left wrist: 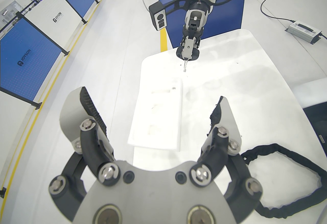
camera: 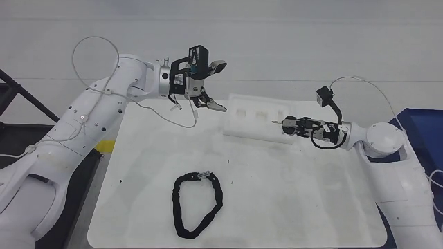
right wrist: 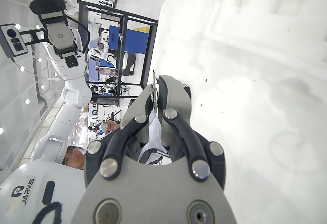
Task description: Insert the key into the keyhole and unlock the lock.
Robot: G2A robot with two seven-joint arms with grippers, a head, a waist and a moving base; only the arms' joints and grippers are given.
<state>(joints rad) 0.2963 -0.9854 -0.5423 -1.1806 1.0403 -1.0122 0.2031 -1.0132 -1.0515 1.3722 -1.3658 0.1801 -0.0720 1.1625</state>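
The right gripper (camera: pixel 284 122) pinches the key (left wrist: pixel 184 66) over one end of the foam tray (camera: pixel 242 130). The left gripper (camera: pixel 219 86) hangs wide open, empty, off the other end. The chain lock (camera: pixel 197 204) lies well apart from the tray.

Black lock (camera: pixel 177 204), white table (camera: pixel 277 194).

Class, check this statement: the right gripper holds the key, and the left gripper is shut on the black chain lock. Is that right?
Not quite. The left gripper is open and empty, as the left wrist view shows; the chain lock lies loose on the table. The right gripper does hold the key.
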